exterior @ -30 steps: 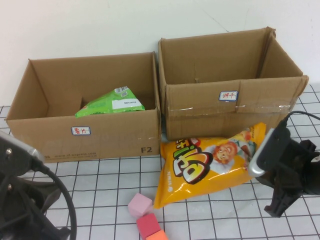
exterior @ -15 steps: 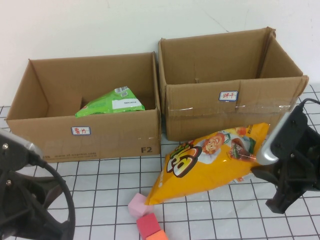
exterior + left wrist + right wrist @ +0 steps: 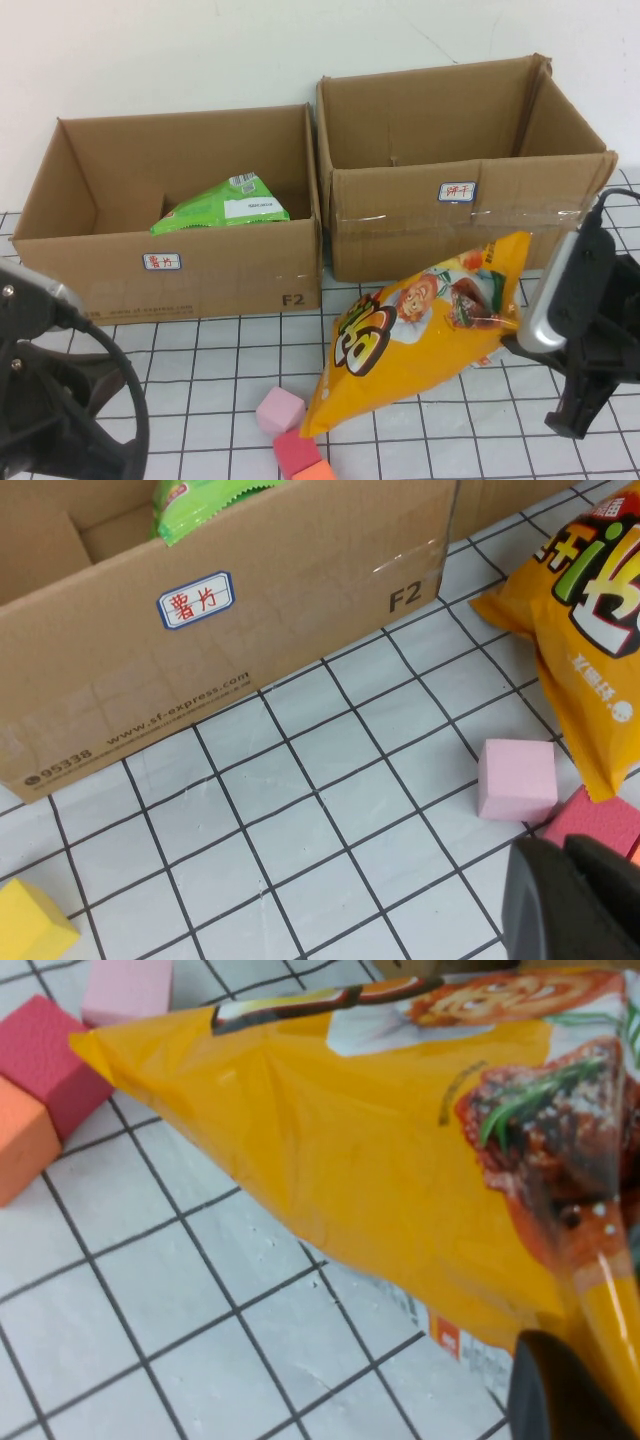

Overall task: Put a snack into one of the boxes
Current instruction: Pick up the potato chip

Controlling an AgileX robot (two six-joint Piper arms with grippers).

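The glossy yellow snack bag (image 3: 420, 330) is hanging tilted just in front of the right cardboard box (image 3: 470, 205), its right edge pinched by the right gripper (image 3: 522, 335), clenched on the crinkly foil. Two open boxes are standing side by side; the left box (image 3: 170, 265) is holding a green packet (image 3: 225, 205). Pink cube (image 3: 280, 410) and red cube (image 3: 298, 452) are sitting near the bag's low corner. The left gripper (image 3: 575, 900) is resting clenched, empty, at near left.

Two boxes stand side by side at the table's (image 3: 200, 360) back: the left box (image 3: 170, 270) holds a snack packet (image 3: 225, 205), the right box (image 3: 470, 215) stands beside it. Before the right box, a chip bag (image 3: 410, 335) hangs tilted from the right end effector (image 3: 515, 335), with cubes (image 3: 280, 410) near its lower corner. The left end effector (image 3: 575, 900) sits at the near left.
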